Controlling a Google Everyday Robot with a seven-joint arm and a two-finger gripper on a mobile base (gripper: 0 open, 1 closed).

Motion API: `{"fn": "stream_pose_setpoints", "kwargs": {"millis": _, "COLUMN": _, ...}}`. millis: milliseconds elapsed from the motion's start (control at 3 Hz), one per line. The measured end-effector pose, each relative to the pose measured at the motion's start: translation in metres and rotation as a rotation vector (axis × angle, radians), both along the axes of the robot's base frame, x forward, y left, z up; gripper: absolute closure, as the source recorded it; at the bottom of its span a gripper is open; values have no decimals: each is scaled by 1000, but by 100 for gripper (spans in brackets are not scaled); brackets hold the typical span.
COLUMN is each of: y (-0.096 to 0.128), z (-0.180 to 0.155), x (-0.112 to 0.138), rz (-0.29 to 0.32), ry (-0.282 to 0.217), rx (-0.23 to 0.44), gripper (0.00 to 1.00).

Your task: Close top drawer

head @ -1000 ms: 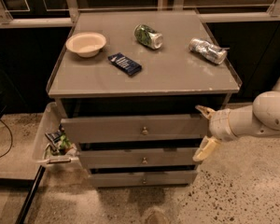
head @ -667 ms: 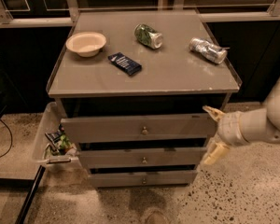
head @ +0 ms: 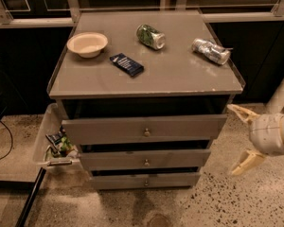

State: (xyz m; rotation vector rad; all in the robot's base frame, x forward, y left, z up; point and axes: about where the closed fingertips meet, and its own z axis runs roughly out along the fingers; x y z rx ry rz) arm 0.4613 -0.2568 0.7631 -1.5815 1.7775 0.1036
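- top drawer (head: 113,129): uppermost of three grey fronts in the cabinet, under the tabletop (head: 180,82). it sticks out toward the near side, with a dark gap between its front and the tabletop edge, so it's not shut.
- small round knob (head: 146,132) sits at the centre of its front.
- gripper (head: 232,140): right of the cabinet, at about top drawer height, over the speckled floor (head: 236,202).
- jaws are spread wide, one pale finger pointing up-left, the other down-left, with nothing between them.
- upper fingertip (head: 233,109) is just beside the right end of the top drawer front; can't tell if it touches.
- middle drawer (head: 180,159) and bottom drawer (head: 175,179) are narrower, each with a similar knob, and both stand out less than the top one.
- on the tabletop:
  - cream bowl (head: 87,43), far left
  - dark blue packet (head: 126,64), lying flat just right of and nearer than the bowl
  - green can (head: 150,36), on its side, far centre
  - crushed silver can (head: 210,51), on its side, far right
  - all four are apart from each other.
- clear bin (head: 43,141) hangs on the cabinet's left side, with snack bags (head: 60,144) inside.
- white post (head: 283,92) rises at the right edge, behind the gripper.
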Motion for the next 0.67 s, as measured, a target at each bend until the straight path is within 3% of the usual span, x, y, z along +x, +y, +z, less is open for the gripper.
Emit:
{"fn": "stream_pose_setpoints", "kwargs": {"millis": 333, "y": -4, "z": 45, "x": 12, "rz": 70, "ry": -68, "rx": -55, "gripper": 0}}
{"fn": "stream_pose_setpoints", "kwargs": {"millis": 667, "y": -4, "z": 57, "x": 18, "rz": 72, "ry": -90, "rx": -58, "gripper": 0}}
